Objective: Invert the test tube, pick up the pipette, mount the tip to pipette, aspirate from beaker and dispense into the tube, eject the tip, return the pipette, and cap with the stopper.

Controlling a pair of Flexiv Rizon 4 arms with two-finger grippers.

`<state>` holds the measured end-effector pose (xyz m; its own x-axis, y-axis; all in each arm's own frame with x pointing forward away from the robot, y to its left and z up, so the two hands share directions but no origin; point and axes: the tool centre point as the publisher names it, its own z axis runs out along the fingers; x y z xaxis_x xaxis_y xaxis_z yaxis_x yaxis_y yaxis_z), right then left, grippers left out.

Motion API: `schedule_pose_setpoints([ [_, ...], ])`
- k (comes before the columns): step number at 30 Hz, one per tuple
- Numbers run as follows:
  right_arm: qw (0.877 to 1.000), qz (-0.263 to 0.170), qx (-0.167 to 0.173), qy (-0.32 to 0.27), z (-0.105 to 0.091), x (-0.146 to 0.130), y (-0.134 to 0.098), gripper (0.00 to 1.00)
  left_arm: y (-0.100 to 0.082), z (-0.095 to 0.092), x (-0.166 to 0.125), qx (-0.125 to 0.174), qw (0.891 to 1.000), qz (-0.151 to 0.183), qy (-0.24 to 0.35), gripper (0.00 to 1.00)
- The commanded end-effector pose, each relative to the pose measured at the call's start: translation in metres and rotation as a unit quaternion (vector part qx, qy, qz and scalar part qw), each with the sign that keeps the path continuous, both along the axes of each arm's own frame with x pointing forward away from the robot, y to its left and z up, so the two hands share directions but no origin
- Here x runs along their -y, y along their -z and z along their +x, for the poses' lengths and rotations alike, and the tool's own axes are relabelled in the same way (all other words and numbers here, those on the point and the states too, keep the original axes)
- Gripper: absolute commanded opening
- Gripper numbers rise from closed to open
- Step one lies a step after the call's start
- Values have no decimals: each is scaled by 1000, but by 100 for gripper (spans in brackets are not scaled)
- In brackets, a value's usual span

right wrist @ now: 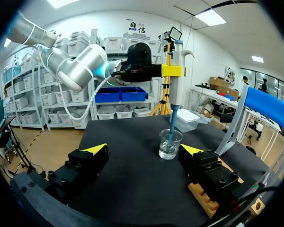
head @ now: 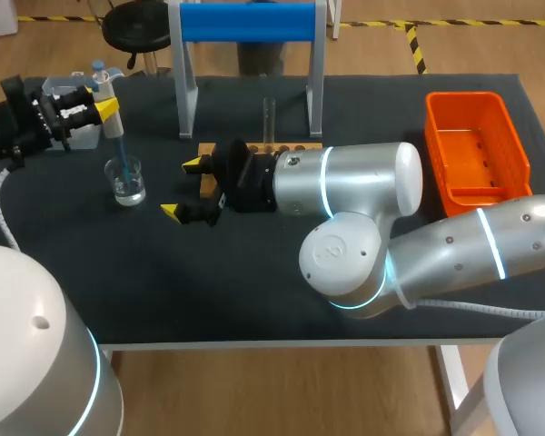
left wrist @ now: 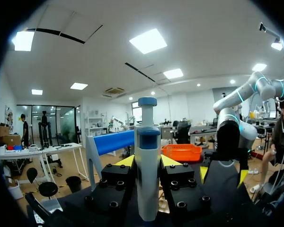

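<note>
Head view: left gripper holds pipette in beaker

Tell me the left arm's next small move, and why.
Probably draw up liquid right there before lifting: the left gripper is shut on the pipette, its blue tip reaches into the water in the beaker, and the tube stands upright in the rack.

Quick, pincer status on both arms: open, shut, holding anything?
Left pincer: shut on the pipette, its tip down in the beaker.
Right pincer: open, holding nothing.
</note>
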<state>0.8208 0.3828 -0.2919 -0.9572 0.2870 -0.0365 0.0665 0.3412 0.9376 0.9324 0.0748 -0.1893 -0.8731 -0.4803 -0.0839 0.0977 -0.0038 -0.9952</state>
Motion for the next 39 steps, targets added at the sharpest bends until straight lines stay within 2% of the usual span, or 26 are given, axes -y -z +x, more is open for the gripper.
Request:
schedule_pose_setpoints([
  [1, 1000, -4, -2, 0, 0, 1, -2, 100, 3, 1, -2, 2, 1000, -3, 1, 0],
  [39, 1000, -4, -2, 0, 0, 1, -2, 100, 8, 1, -3, -10, 1000, -3, -1, 0],
])
